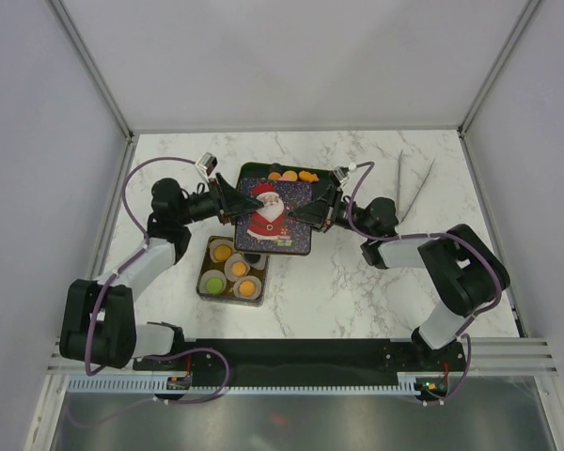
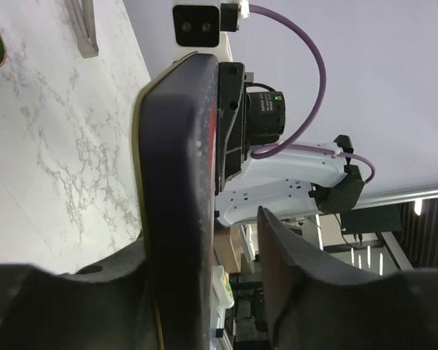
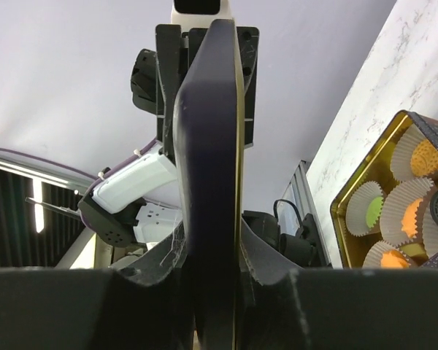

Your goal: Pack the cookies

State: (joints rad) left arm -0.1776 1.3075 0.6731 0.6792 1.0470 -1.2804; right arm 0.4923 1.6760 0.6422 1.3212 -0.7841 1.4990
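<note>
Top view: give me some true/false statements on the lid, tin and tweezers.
1. The right gripper is shut on the lid. True.
2. The tin sits to the right of the lid. False: it is on the lid's near-left side.
3. The lid bears a Santa picture. True.
4. The tweezers are in the right gripper. False: they lie on the table, far right.
5. The tin is empty. False: it holds cookies.

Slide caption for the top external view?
Right gripper clamps the Santa lid, left gripper loosely straddles its opposite edge, beside the open tin of cookies.
</note>
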